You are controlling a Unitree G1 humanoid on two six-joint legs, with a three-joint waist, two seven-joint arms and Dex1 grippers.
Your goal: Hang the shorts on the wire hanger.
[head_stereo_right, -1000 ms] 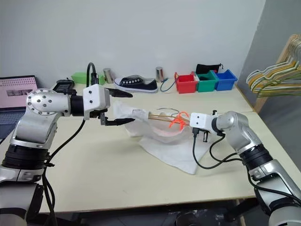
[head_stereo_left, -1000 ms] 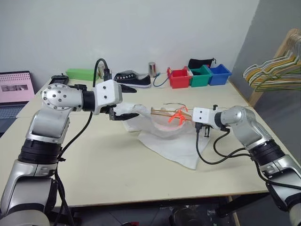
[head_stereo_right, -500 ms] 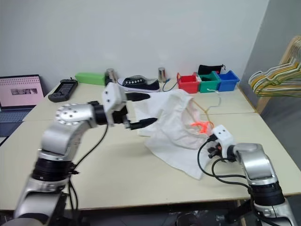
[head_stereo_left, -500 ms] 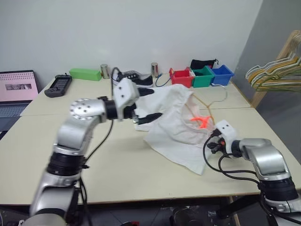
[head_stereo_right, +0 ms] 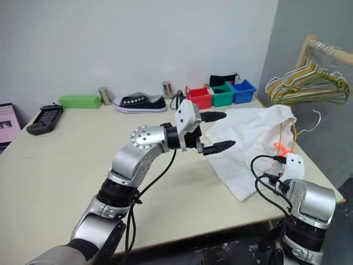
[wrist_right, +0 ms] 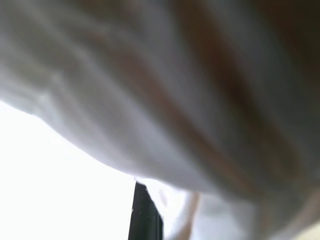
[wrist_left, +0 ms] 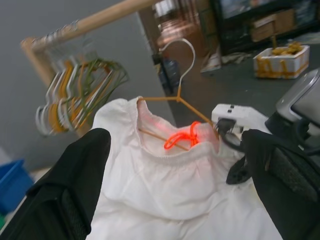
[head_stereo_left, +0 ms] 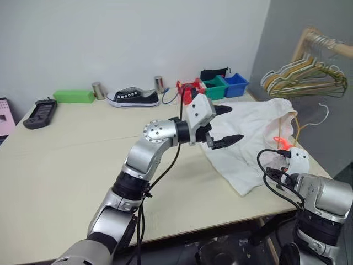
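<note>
The white shorts (head_stereo_left: 248, 138) drape from the wire hanger (wrist_left: 177, 97) down onto the table's right end. Their waistband is gathered around the hanger's lower part, and the orange drawstring (wrist_left: 182, 137) sits at the front. The hanger's hook (head_stereo_left: 322, 113) sticks up free. My right gripper (head_stereo_left: 289, 160) is at the table's right edge beside the drawstring, shut on the wire hanger's corner, with its fingers hidden by fabric. White fabric lies close over one black finger (wrist_right: 145, 215). My left gripper (head_stereo_left: 234, 122) stands open and level, facing the shorts from the left, holding nothing.
A wooden rack with a bunch of thicker hangers (head_stereo_left: 303, 80) stands past the table's right end. Red, green and blue bins (head_stereo_left: 212, 88), a black shoe (head_stereo_left: 132, 97), a green box (head_stereo_left: 73, 96) and a black device (head_stereo_left: 37, 112) line the table's far side.
The camera has swung right. My right gripper carried the hanger and shorts right and down toward the table's edge. My open left gripper followed to the right, still holding nothing.
</note>
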